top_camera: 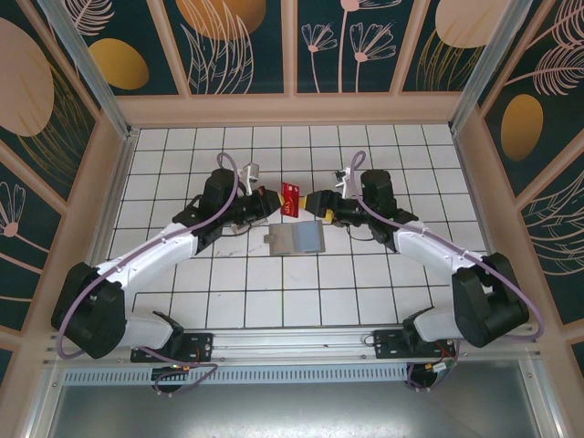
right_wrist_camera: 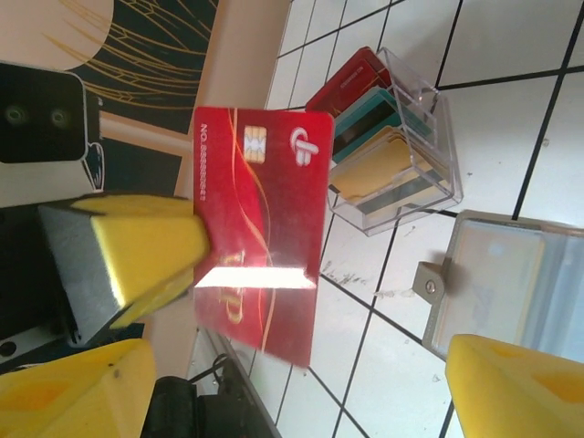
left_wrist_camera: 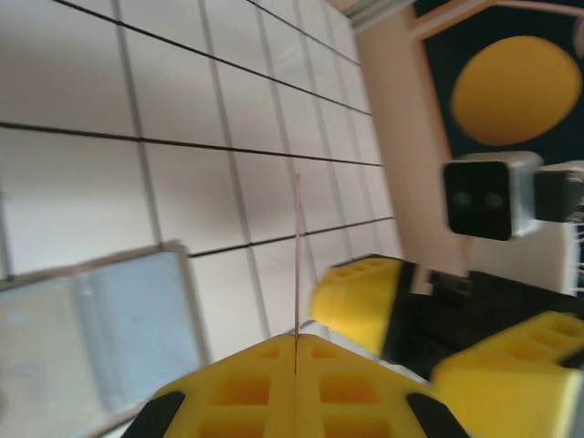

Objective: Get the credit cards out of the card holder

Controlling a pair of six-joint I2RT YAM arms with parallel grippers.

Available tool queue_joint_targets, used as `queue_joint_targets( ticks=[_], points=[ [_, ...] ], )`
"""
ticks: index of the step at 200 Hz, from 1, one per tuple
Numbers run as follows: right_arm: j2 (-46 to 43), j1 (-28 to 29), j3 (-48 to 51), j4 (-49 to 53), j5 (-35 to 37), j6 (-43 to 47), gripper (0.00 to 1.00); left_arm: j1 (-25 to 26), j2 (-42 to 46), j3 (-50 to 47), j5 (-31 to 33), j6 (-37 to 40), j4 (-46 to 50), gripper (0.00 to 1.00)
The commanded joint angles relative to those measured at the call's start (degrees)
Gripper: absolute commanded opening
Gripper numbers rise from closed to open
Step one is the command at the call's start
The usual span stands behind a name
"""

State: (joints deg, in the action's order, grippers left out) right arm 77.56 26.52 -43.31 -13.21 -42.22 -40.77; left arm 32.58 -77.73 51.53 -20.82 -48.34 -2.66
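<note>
1. The step in hand looks like a pass between the arms. One red card (right_wrist_camera: 260, 219) is out of the card holder (right_wrist_camera: 511, 269) and is held in the air above the tiled table (top_camera: 228, 292).
2. The left claw (left_wrist_camera: 295, 365) is pinched tight on one long edge of the red card; from its own wrist the card shows edge-on as a thin line rising from between the closed pads.
3. The right claw (top_camera: 318, 208) stands wide and grips nothing; its yellow fingers flank one end of the card, one just beside it and the other well apart.
4. The red card hangs between the two claws, with its printed face and chip turned toward the right wrist.
5. The card holder lies open and flat on the tiles, below and just nearer than the claws, with its small tab to one side; I cannot tell whether any card remains in it.
6. A clear stand (right_wrist_camera: 401, 128) beyond the red card holds other cards (right_wrist_camera: 370, 119) in red, teal and yellow.
7. The next move probably calls for the left claw to carry the card to that stand and line its edge up with a free slot; the right claw should back clear first, so that a finger does not knock the card askew.
</note>
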Motion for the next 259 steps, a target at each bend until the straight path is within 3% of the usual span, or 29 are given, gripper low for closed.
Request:
queue_joint_targets(
  ticks=[1, 28, 76, 150, 190, 259],
  points=[
    [-2.4, 0.0, 0.9, 1.5, 2.3, 2.2, 0.86, 0.1, 0.7, 5.5, 11.1, 16.0, 17.5, 0.0],
    [-4.0, 0.1, 1.9, 2.1, 3.9, 3.0, 0.98, 0.1, 0.6, 8.3, 21.6, 29.0, 24.3, 0.0],
    [-6.3, 0.1, 2.3, 3.9, 5.4, 5.3, 0.99, 0.1, 0.2, 9.3, 35.7, 50.2, 25.4, 0.0],
    [-8.7, -0.9, 3.2, 4.8, 5.4, 6.8, 0.99, -1.6, -8.3, 9.5, 44.9, 73.3, 20.3, 0.0],
    [-9.2, -1.8, 3.6, 5.3, 4.8, 7.2, 0.99, -4.2, -11.5, 12.0, 43.6, 75.4, 18.0, 0.0],
    [-7.9, -3.4, 3.6, 5.1, 4.0, 7.3, 0.99, -4.4, -13.9, 11.6, 39.7, 76.0, 17.9, 0.0]
  ],
)
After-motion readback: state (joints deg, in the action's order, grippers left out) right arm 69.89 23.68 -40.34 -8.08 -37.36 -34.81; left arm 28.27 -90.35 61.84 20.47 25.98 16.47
